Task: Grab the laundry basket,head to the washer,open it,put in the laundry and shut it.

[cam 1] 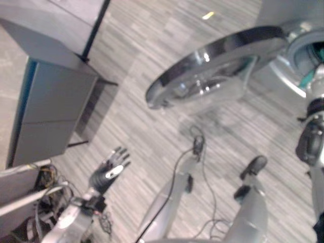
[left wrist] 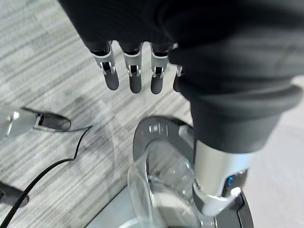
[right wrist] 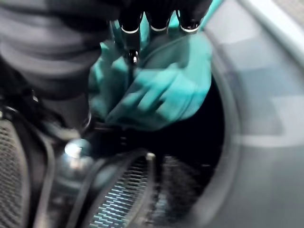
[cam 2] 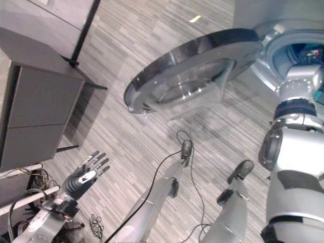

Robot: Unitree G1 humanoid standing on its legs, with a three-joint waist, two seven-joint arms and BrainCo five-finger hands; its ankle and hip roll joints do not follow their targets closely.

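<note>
Teal cloth: I see the laundry (right wrist: 161,90) bunched inside the washer drum (right wrist: 118,199), right against my right hand's fingertips.
Right hand (right wrist: 156,21): reaching through the washer opening (cam 2: 298,50); the fingers point into the cloth, but I cannot tell whether they pinch it or just touch it.
Left hand (cam 1: 109,172): held out over the striped grey floor (cam 1: 152,126), fingers straight and spread, holding nothing.
Washer door (cam 1: 212,68): swung wide open, glass bowl facing down, between my two hands.
Writing: none I can read.
Grey cabinet (cam 1: 50,109): well beyond my left hand, at the far left.
</note>
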